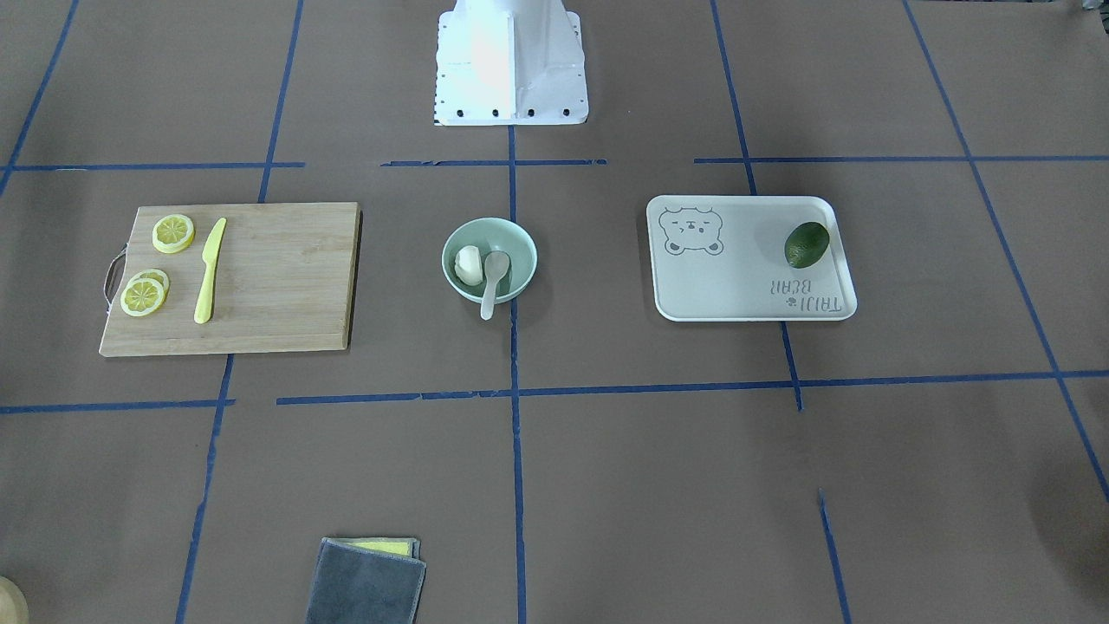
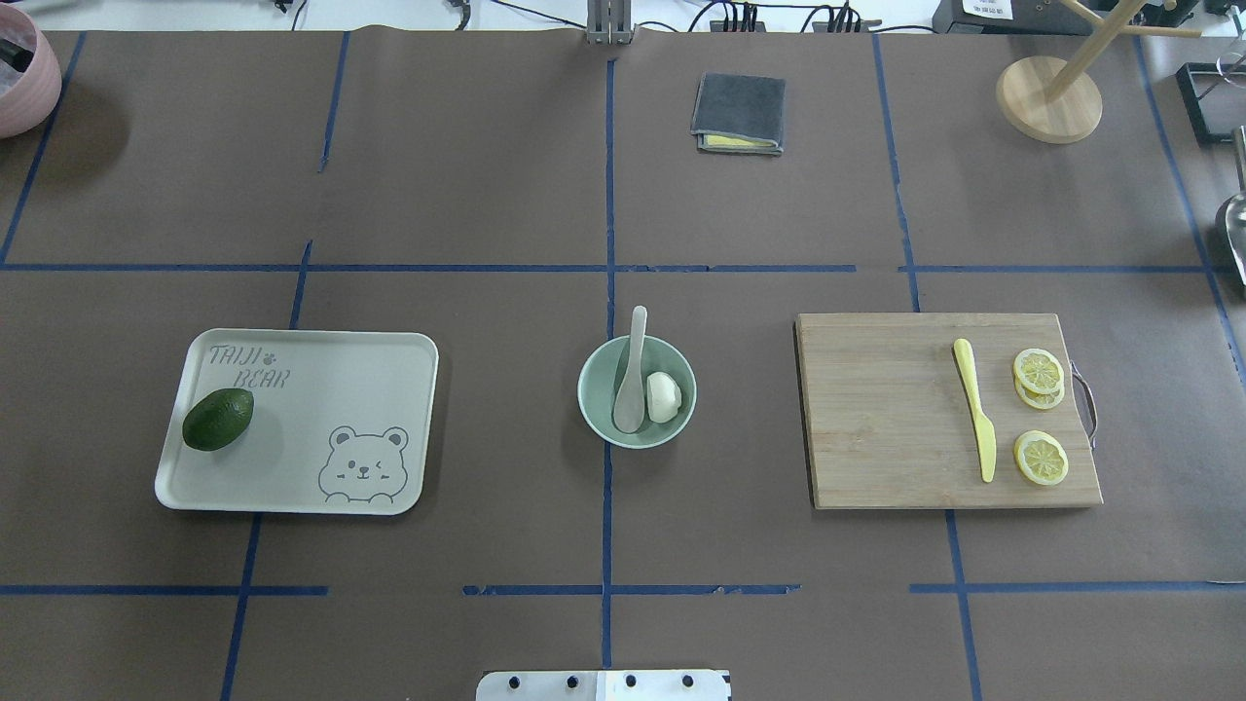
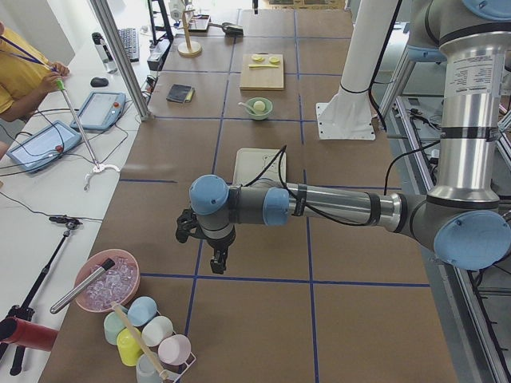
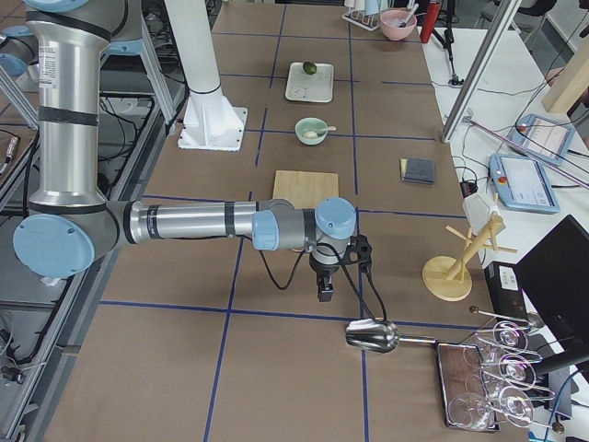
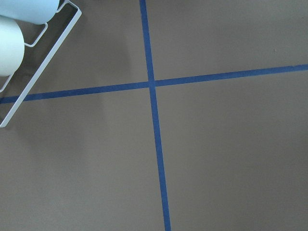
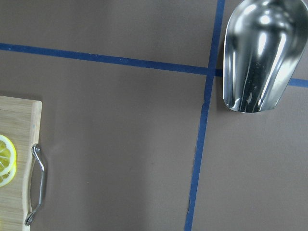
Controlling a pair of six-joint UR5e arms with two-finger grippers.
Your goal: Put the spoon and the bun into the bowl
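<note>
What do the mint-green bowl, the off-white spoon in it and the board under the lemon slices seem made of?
Round mint-green bowl: probably matte plastic or ceramic; even colour, soft sheen.
Off-white soup spoon: likely ceramic or plastic; smooth.
Rectangular cutting board: wood, perhaps bamboo; visible grain strips.

Seen from overhead, the bowl (image 2: 596, 394) sat mid-table with bare brown table (image 2: 487, 195) all round it. At its 9 o'clock the tray (image 2: 370, 389) lay well apart, and at 3 o'clock the cutting board (image 2: 876, 409) did likewise — both gaps made wide lanes. The spoon (image 2: 633, 370) handle jutted over the rim at 12 o'clock, crossing any low approach from that side; the bun (image 2: 665, 397) filled the bowl's 3 o'clock half. Farther off, a folded cloth (image 2: 738, 114) lay at 1 o'clock, a wooden stand (image 2: 1048, 97) at 2 o'clock and the robot's base plate (image 2: 604, 684) at 6 o'clock. On the board, the knife (image 2: 976, 409) and lemon slices (image 2: 1040, 458) lay toward its 3 o'clock end — the bowl-side part was bare wood.
</note>
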